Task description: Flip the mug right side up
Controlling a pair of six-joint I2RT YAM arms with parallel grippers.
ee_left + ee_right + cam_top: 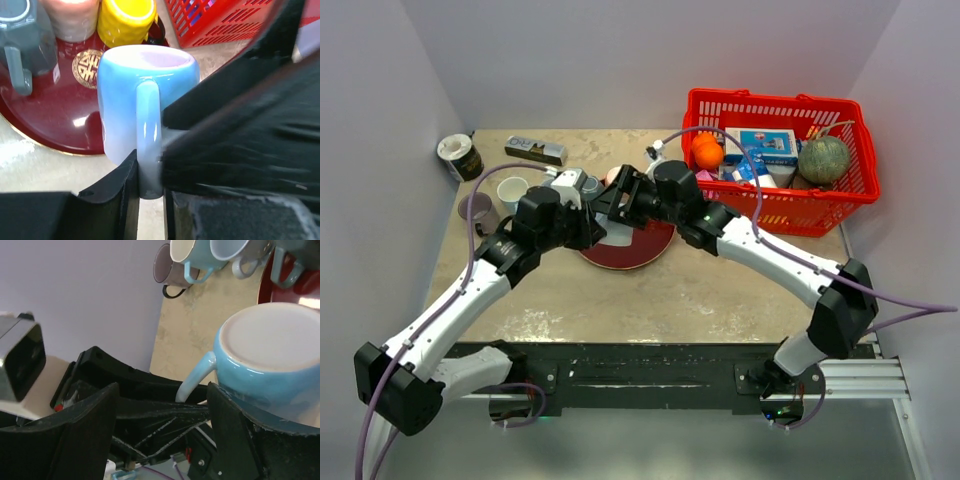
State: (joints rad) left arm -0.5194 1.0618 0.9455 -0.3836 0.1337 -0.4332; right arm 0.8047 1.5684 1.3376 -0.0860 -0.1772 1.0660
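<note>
The light blue mug is base up, its pale flat bottom facing the right wrist camera. It is held in the air above the dark red plate. My left gripper is shut on the mug's handle. My right gripper is open, with one finger close beside the mug's body and the other well apart. In the top view both grippers, left and right, meet over the plate and hide the mug.
A grey mug, a pink cup and a yellow cup stand on the plate. A white mug and a purple mug are to the left. A red basket of groceries stands at the back right.
</note>
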